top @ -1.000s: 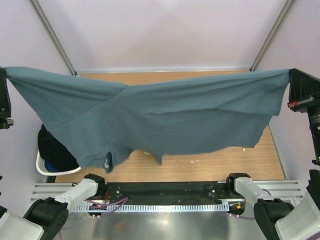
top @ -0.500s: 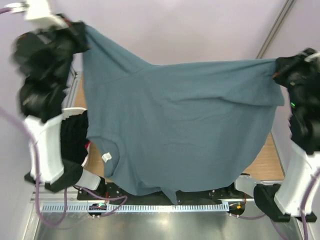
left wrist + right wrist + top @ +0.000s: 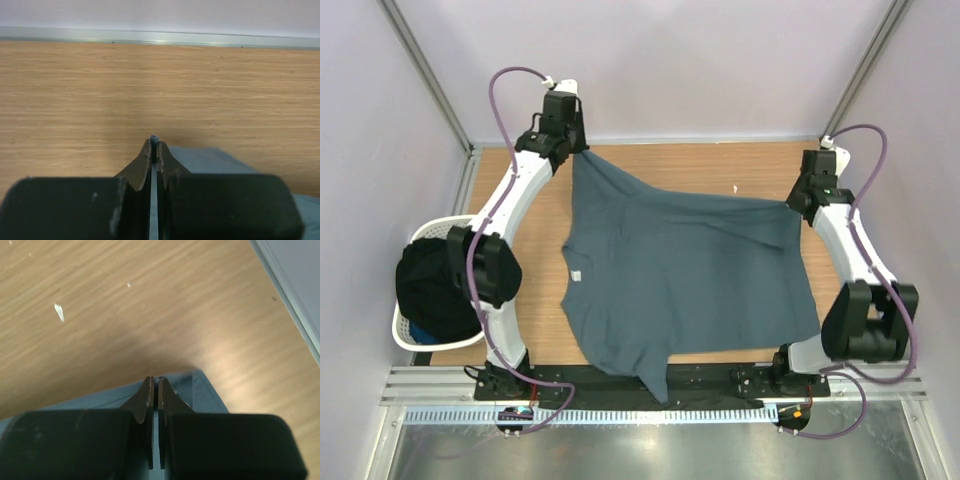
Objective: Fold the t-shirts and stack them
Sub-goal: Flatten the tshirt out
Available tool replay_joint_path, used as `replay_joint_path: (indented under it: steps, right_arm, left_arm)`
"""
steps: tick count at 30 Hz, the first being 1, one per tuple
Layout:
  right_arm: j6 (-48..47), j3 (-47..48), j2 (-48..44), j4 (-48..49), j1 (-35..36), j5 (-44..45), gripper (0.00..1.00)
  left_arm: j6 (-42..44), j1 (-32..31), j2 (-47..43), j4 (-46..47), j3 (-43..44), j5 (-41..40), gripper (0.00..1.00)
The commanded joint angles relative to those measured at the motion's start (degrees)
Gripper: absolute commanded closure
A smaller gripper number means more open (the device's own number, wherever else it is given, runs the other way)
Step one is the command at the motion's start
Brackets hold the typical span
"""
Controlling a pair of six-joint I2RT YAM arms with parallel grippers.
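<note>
Both pincers grip one shirt: my left pincer is clamped on a corner of the blue-grey t-shirt near the desk's far left corner; my right pincer is clamped on another corner by the right edge; the shirt lies spread, one sleeve hanging over the near edge. No fold is made, no stack begun; dark clothes fill the white basket at the left edge.

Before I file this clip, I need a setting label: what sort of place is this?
Probably a robot lab work cell: a wooden table boxed in by walls and metal posts, a left arm and a right arm bolted to its near edge, a t-shirt spread between them.
</note>
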Motion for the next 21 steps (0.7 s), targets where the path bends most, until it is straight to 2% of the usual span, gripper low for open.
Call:
replay_joint_path:
  steps: [1, 6, 9, 14, 21]
  right_arm:
    - [0.48, 3.96, 5.19, 19.7, -0.54, -2.02, 0.99]
    - [-0.92, 17.56, 13.9, 20.34, -0.8, -2.91, 0.99]
    - [-1.54, 22.15, 14.97, 19.2, -0.8, -3.08, 0.99]
    - [-2.42, 22.52, 6.81, 16.56, -0.8, -3.96, 0.99]
    - [-5.05, 22.17, -9.96, 11.11, -0.8, -5.02, 0.99]
  left_arm:
    - [-0.54, 0.78, 5.39, 9.32, 7.66, 0.98, 1.0]
    - [0.7, 2.79, 9.99, 9.76, 20.14, 3.77, 1.0]
    - [1.22, 4.29, 9.03, 10.02, 22.01, 5.63, 1.0]
    - [1.93, 4.38, 2.1, 10.37, 21.22, 8.35, 1.0]
    - [3.33, 4.12, -17.32, 10.2, 12.0, 10.11, 1.0]
